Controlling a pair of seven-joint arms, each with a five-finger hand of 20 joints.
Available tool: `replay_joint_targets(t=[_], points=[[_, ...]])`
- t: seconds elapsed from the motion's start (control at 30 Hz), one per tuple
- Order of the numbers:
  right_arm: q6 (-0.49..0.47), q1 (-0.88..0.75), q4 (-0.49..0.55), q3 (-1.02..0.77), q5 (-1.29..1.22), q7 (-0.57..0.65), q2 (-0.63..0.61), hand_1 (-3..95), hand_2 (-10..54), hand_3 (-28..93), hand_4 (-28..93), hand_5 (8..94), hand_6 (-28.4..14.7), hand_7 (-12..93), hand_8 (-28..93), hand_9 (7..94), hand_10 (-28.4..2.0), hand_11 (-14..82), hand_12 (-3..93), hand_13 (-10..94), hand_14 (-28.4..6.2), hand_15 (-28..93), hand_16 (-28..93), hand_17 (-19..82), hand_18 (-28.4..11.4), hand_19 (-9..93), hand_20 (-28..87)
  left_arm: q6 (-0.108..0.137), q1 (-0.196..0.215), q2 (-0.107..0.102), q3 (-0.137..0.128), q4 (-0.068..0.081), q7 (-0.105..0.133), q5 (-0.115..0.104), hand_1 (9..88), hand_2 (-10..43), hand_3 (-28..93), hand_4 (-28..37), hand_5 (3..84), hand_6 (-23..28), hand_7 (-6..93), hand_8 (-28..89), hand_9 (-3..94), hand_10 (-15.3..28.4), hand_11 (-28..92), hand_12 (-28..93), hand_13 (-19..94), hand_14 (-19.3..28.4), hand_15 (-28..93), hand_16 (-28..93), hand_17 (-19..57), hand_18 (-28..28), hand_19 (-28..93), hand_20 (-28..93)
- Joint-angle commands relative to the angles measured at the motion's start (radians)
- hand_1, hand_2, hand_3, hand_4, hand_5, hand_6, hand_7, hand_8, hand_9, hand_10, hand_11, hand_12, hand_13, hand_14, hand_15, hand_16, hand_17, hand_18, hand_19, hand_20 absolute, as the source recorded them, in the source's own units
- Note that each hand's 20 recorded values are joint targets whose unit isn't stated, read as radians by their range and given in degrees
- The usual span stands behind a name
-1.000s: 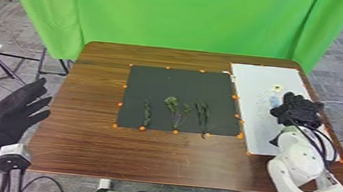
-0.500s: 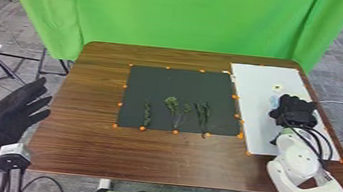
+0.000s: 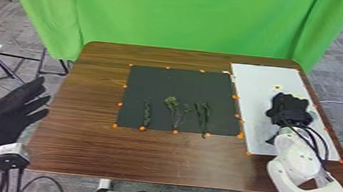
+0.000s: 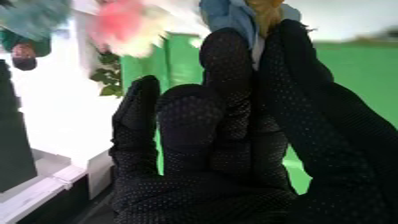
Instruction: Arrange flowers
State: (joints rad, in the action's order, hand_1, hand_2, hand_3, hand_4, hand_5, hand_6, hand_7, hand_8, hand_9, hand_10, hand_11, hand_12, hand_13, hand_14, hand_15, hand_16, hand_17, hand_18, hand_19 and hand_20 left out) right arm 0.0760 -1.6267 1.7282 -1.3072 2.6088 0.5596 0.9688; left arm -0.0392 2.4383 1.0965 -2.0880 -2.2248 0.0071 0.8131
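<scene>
Over the white board (image 3: pixel 260 109), my right hand (image 3: pixel 289 113) hangs at the right side of the table. In the right wrist view, the thumb and a finger of my right hand (image 4: pixel 226 107) meet around a blue flower (image 4: pixel 229 14) with a pale stem. Pink and white petals (image 4: pixel 120 27) and a teal bloom (image 4: pixel 37 19) hang beside them. Green stems (image 3: pixel 147 113), a leafy sprig (image 3: pixel 172 103) and long stems (image 3: pixel 203 118) lie on the black mat (image 3: pixel 169 81). My left hand (image 3: pixel 8 111) is open, left of the table.
Orange dots mark the edges of the mat and board. A small pale yellow item (image 3: pixel 277 87) lies on the board beyond my right hand. The brown table (image 3: pixel 145 157) extends in front of the mat, and a green curtain (image 3: pixel 183 20) hangs behind it.
My right hand has turned over the white board and shifted slightly left, its outline narrower than before. My left hand and the stems on the mat have stayed in place.
</scene>
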Motion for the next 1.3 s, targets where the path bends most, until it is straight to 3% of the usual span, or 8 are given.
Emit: replay_joint_targets(t=[0.03, 0.23, 0.4, 0.7, 0.9, 1.3], points=[[0.059, 0.132, 0.122, 0.138, -0.027, -0.097, 0.037, 49.0, -9.5, 81, -28, 68.6, 2.1, 51, 9, 81.4, -5.5, 29.4, 57.2, 71, -5.1, 75, 32, 22, -20.1, 75, 50, -0.003, 0.031, -0.027, -0.056, -0.017, -0.001, -0.003, 23.2, -2.2, 70, -27.1, 22.0, 0.5, 17.3, -8, 17.8, 8.8, 8, 22, 13, 11.0, 14, 9, -12.5, 18.7, 36, 9], [0.054, 0.259, 0.162, 0.292, -0.049, -0.198, 0.126, 48.5, -9.5, 82, -28, 68.8, 1.9, 51, 9, 81.5, -5.7, 29.2, 57.4, 71, -5.2, 75, 32, 22, -20.2, 75, 50, -0.006, 0.027, -0.048, -0.069, -0.014, -0.014, -0.010, 23.2, -2.2, 70, -27.1, 22.0, 0.5, 17.0, -8, 17.8, 8.7, 8, 22, 13, 11.0, 14, 9, -12.4, 18.7, 36, 8], [0.024, 0.324, 0.125, 0.408, -0.039, -0.274, 0.238, 48.4, -9.5, 82, -28, 68.9, 1.9, 51, 9, 81.5, -5.8, 29.2, 57.6, 71, -5.3, 75, 32, 22, -20.1, 75, 50, 0.007, 0.030, -0.047, -0.075, -0.015, -0.010, -0.010, 23.1, -2.3, 70, -27.2, 22.0, 0.5, 16.9, -8, 17.7, 8.7, 8, 22, 13, 11.0, 14, 9, -12.5, 18.7, 36, 8], [-0.047, 0.374, -0.014, 0.585, 0.042, -0.322, 0.354, 48.3, -9.5, 82, -28, 68.8, 2.0, 51, 9, 81.3, -5.6, 28.8, 57.5, 71, -5.4, 75, 32, 22, -20.0, 75, 50, 0.023, 0.001, -0.075, -0.052, 0.000, -0.010, -0.007, 23.1, -2.5, 70, -27.4, 22.0, 0.5, 17.0, -8, 17.7, 8.7, 8, 22, 13, 10.9, 14, 9, -12.5, 18.6, 36, 8], [-0.085, 0.400, -0.104, 0.653, 0.098, -0.319, 0.393, 48.3, -9.5, 81, -28, 68.5, 2.0, 51, 9, 81.3, -5.7, 28.7, 57.4, 70, -5.3, 75, 32, 21, -19.9, 75, 50, 0.017, -0.023, -0.093, -0.039, 0.008, -0.027, -0.007, 23.1, -2.4, 70, -27.4, 22.0, 0.6, 17.0, -8, 17.8, 8.7, 8, 22, 13, 10.8, 13, 9, -12.5, 18.6, 36, 9], [-0.069, 0.411, -0.197, 0.696, 0.161, -0.289, 0.430, 48.8, -9.5, 80, -28, 67.7, 2.4, 52, 8, 81.0, -5.3, 28.0, 56.7, 70, -5.1, 74, 32, 21, -20.0, 75, 50, 0.005, -0.054, -0.123, -0.013, 0.024, -0.051, -0.012, 23.1, -2.4, 70, -27.4, 22.1, 0.6, 17.0, -8, 17.8, 8.8, 8, 22, 13, 10.7, 13, 9, -12.5, 18.6, 36, 9]])
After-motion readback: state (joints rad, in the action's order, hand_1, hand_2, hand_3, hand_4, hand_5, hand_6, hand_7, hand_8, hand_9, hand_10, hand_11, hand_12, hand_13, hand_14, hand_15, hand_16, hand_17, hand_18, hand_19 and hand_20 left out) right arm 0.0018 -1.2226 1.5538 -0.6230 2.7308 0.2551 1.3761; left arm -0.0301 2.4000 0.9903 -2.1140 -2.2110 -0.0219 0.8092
